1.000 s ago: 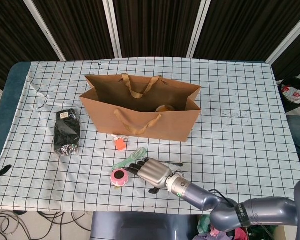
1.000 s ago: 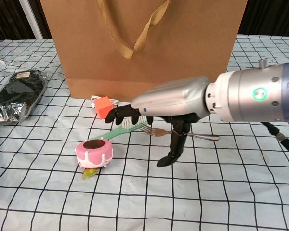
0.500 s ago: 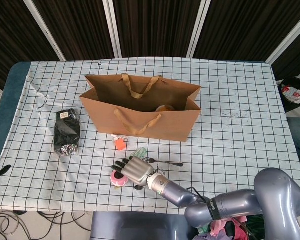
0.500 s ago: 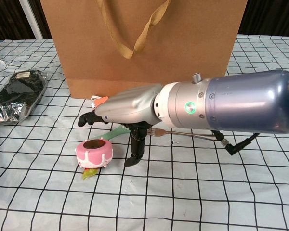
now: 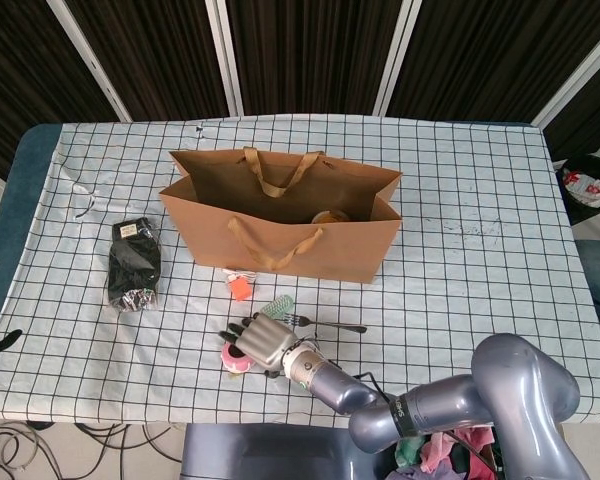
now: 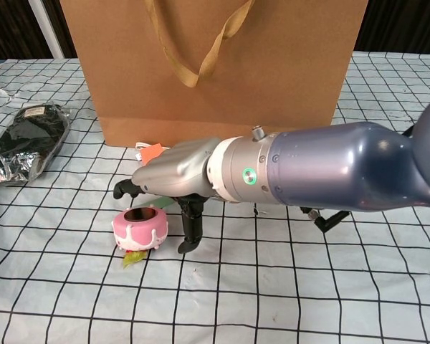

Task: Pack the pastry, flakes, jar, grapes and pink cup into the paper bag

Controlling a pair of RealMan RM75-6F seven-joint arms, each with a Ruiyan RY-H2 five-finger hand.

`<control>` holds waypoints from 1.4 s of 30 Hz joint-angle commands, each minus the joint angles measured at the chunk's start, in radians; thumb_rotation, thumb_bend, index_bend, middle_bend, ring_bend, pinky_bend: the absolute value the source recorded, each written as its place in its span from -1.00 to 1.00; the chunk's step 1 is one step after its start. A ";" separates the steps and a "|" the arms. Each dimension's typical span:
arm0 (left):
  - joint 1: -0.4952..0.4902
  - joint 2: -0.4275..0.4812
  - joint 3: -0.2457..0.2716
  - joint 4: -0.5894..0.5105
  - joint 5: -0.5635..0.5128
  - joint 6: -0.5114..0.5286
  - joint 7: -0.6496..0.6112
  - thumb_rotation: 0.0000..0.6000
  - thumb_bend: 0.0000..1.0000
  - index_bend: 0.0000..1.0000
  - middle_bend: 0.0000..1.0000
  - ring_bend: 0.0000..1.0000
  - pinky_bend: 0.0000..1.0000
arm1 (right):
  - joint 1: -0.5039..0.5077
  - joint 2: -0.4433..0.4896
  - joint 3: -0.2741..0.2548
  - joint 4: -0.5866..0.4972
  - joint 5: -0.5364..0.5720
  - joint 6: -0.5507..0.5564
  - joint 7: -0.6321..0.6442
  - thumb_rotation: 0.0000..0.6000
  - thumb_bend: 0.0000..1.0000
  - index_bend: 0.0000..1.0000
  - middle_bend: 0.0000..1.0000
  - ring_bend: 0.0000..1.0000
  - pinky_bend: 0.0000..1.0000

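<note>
Right robot hand (image 6: 173, 179) hovers over pink cup (image 6: 140, 228), lower left of centre in chest view; fingers spread, grasping nothing, thumb pointing down beside the cup. Cup sits on bench (image 5: 480, 280), in front of the paper bag (image 5: 290, 235).

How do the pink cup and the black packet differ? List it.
The pink cup is small, round and stands upright with its mouth open; the black packet is larger, flat and lies on its side. The cup sits just beside the right hand; the packet lies far off to the left. Both rest on the checked tablecloth, outside the paper bag.
</note>
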 commanded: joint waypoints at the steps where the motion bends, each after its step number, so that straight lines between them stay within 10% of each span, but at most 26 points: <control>1: -0.001 0.000 -0.001 -0.001 0.000 0.000 0.001 1.00 -0.91 -0.70 -0.86 -0.96 -0.75 | 0.009 -0.016 0.002 0.016 -0.010 0.007 0.004 1.00 -0.65 -0.81 -0.74 -0.63 -0.50; 21: 0.003 0.004 0.000 0.004 0.001 0.003 -0.013 1.00 -0.91 -0.70 -0.86 -0.96 -0.75 | 0.038 -0.077 -0.013 0.072 -0.019 0.039 0.013 1.00 -0.64 -0.53 -0.46 -0.43 -0.51; 31: 0.005 0.007 0.000 0.004 0.001 0.005 -0.017 1.00 -0.91 -0.70 -0.86 -0.97 -0.75 | 0.034 -0.075 -0.011 0.064 -0.041 0.050 0.026 1.00 -0.30 -0.30 -0.24 -0.19 -0.44; 42: 0.005 0.003 0.000 0.004 0.000 0.005 -0.007 1.00 -0.91 -0.70 -0.86 -0.97 -0.75 | -0.056 0.067 0.027 -0.091 -0.138 0.147 0.133 1.00 -0.24 -0.24 -0.19 -0.16 -0.43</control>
